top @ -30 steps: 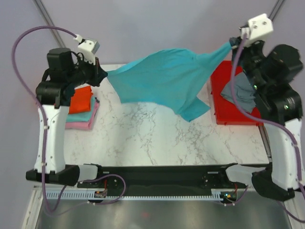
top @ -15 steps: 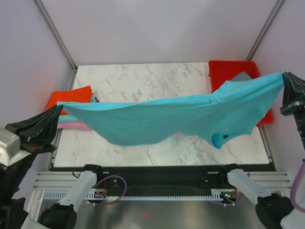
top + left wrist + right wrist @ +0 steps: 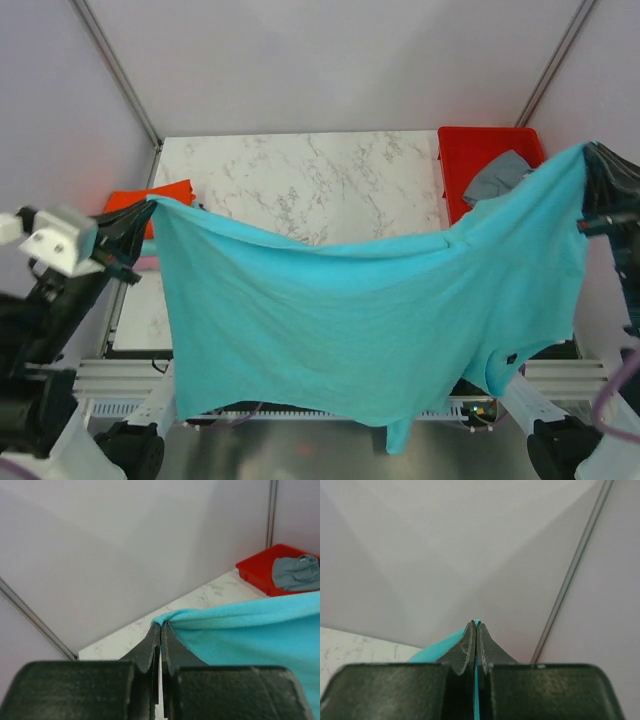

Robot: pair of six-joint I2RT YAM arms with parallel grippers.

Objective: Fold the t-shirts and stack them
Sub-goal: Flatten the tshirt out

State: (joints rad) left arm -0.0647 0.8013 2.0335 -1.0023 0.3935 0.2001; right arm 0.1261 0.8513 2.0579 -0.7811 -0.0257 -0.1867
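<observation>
A turquoise t-shirt (image 3: 350,320) hangs spread wide between my two grippers, high above the table, and hides most of the table's front half. My left gripper (image 3: 148,208) is shut on its left corner; the left wrist view shows the pinched cloth (image 3: 240,635) at the fingertips (image 3: 161,626). My right gripper (image 3: 590,155) is shut on its right corner, with turquoise cloth (image 3: 437,647) between the jaws (image 3: 475,625). A slate grey shirt (image 3: 495,180) lies crumpled in the red tray (image 3: 470,145). An orange-red shirt (image 3: 140,200) tops the stack at the left; the shirts under it are mostly hidden.
The marble table (image 3: 300,180) shows at the back and in a strip at the front left. The red tray also shows in the left wrist view (image 3: 260,577) with the grey shirt (image 3: 296,572) in it. Purple walls and metal frame posts (image 3: 115,70) stand close on both sides.
Both grippers have come toward the near side with the turquoise shirt. The shirt, stretched nearly flat half a second ago, now hangs down as a broad sheet over the table's front.
</observation>
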